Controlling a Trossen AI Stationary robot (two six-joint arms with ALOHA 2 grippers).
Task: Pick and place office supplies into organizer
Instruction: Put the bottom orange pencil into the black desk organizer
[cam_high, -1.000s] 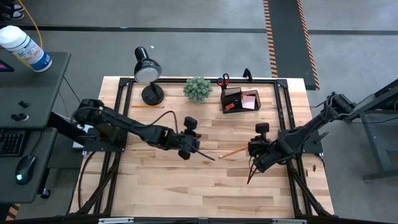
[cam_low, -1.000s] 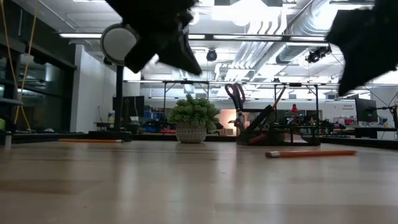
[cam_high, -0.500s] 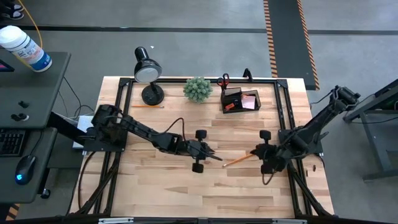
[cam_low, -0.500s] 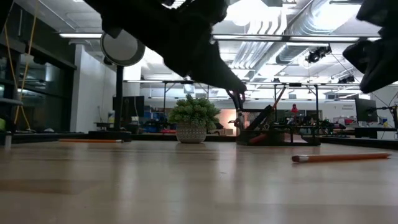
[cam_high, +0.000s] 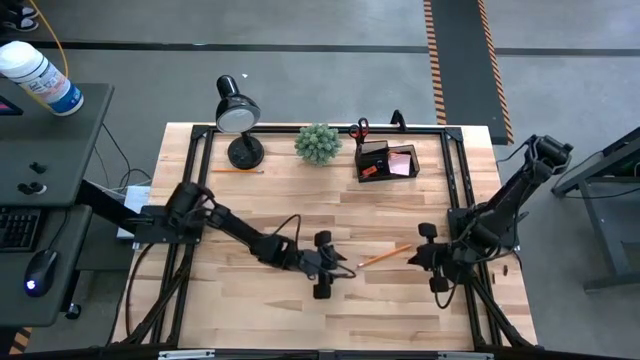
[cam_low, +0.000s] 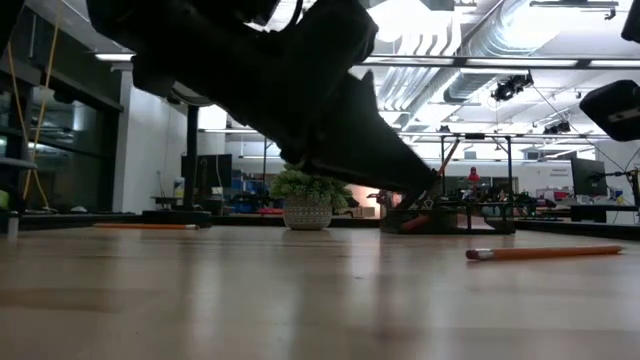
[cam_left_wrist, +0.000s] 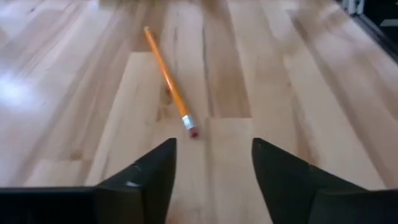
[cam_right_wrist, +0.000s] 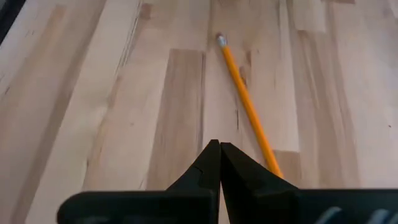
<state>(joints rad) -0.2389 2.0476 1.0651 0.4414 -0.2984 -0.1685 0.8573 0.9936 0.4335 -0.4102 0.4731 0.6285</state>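
Note:
An orange pencil (cam_high: 383, 256) lies flat on the wooden table, right of centre. It also shows in the low view (cam_low: 545, 252). My left gripper (cam_high: 348, 270) hangs low and open just left of the pencil's eraser end (cam_left_wrist: 193, 132), which lies ahead of the gap between its fingers (cam_left_wrist: 214, 146). My right gripper (cam_high: 414, 256) is shut and hovers above the table by the pencil's other end (cam_right_wrist: 247, 106). The black organizer (cam_high: 385, 160) stands at the far edge with red-handled scissors (cam_high: 359, 129) upright in it. A second pencil (cam_high: 237, 171) lies near the lamp.
A black desk lamp (cam_high: 238, 115) and a green plant ball in a pot (cam_high: 318, 143) stand along the far edge, left of the organizer. Black frame rails (cam_high: 455, 180) run along the table's sides. Bare wood lies between the arms and toward the near edge.
My left gripper has moved right and toward the near edge, come down low toward the pencil's eraser end, and opened. My right gripper has moved toward the near edge. The pencil has slid a little to the right and nearer, still flat on the table.

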